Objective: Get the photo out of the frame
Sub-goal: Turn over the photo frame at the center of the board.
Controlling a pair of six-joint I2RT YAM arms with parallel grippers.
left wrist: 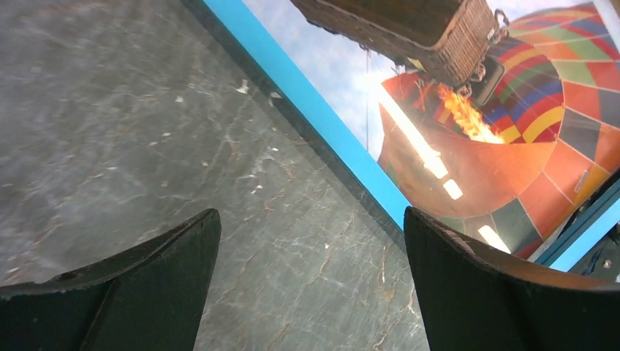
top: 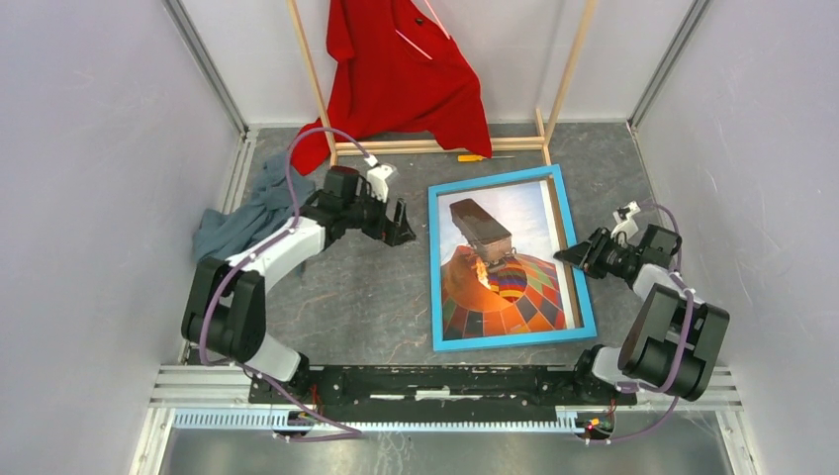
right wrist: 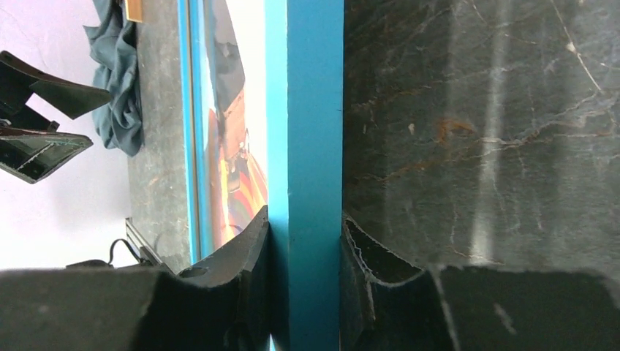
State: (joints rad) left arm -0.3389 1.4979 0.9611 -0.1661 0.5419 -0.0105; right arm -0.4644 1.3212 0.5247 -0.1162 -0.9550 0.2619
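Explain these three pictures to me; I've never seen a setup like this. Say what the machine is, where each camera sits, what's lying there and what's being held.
These are two robot arms bolted at the near edge of a grey table. The wide picture looks down from above and behind them. The other two come from cameras on the wrists, so each shows its own dark fingers.

On the table lies a blue frame with a hot-air balloon photo in it. Behind it stands a wooden rack with a red garment; a grey-blue cloth lies at the left.

The right gripper pinches the frame's right border between its fingers. The left gripper is wide open over bare table beside the frame, holding nothing.
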